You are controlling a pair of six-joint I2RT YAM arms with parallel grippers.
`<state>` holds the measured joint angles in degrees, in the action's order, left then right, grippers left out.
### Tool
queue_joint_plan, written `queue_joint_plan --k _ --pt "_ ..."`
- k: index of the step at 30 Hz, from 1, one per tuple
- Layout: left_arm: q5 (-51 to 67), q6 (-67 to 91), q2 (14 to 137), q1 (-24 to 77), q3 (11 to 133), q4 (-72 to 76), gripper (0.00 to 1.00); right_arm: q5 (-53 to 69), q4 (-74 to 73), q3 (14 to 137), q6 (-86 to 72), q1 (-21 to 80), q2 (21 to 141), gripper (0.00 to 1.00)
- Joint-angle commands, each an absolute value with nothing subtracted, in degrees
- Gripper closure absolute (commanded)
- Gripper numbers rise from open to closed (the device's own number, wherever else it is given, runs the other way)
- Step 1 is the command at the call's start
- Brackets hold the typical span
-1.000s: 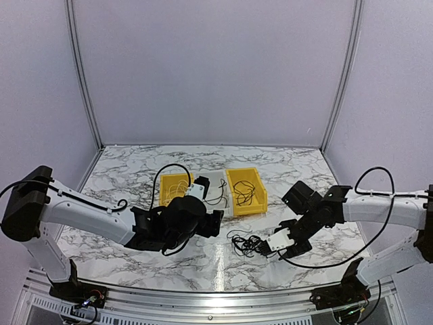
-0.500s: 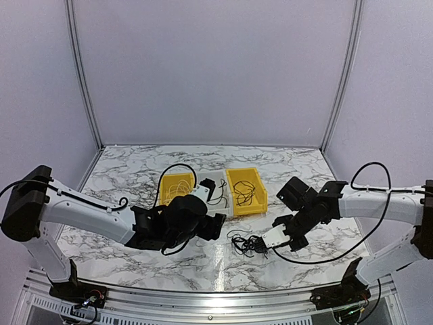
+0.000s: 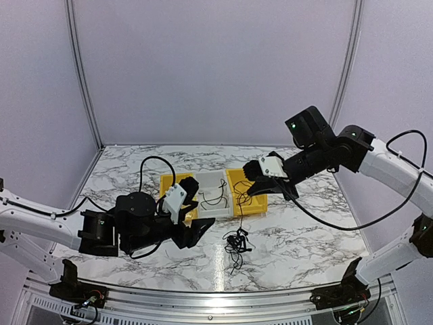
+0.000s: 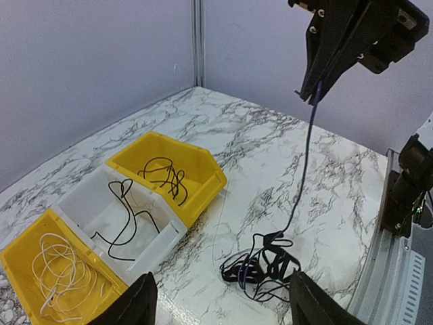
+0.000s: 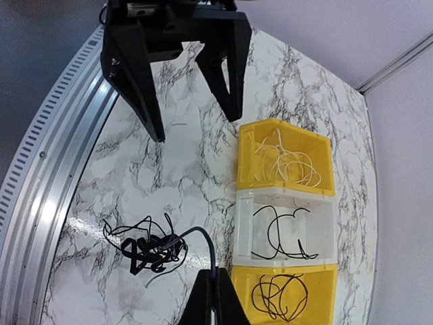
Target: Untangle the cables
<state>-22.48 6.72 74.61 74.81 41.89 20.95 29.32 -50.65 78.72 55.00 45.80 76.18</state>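
The right fingers [image 5: 203, 306], lifted high, were clenched on one thin cable [image 4: 304, 169] that hung down to the tangle of cables [image 3: 237, 242] on the counter [image 3: 304, 237], near the bins [image 3: 215, 212], while the left fingers [image 4: 135, 306] were released, raised at its left.

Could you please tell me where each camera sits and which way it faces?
Top external: high behind the bases, looking down at the table; left arm and right arm show.
Left wrist: raised, facing across the table to the bins and cable tangle; its open jaws frame the bottom.
Right wrist: raised, looking down; its shut jaws pinch a cable.
Shared by wrist views: bins, tangle, the other arm's jaws.
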Motion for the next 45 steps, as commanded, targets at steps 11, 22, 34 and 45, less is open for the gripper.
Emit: queue_joint_plan --k 11,22,34,45 --pt "-28.5 -2.0 87.7 76.0 45.7 45.6 0.35 40.3 -51.9 97.8 44.4 46.2 84.5 1.0" --pt "-23.8 5.3 104.3 75.5 40.4 55.9 0.54 47.7 -50.0 114.0 38.7 37.2 86.2 1.0" --pt "-22.7 12.5 105.3 75.4 33.6 56.5 0.64 52.2 -47.0 127.5 32.6 27.8 90.1 1.0" --pt "-29.8 10.0 92.1 75.7 31.4 55.2 0.41 56.7 -46.7 122.7 32.0 27.8 89.3 1.0"
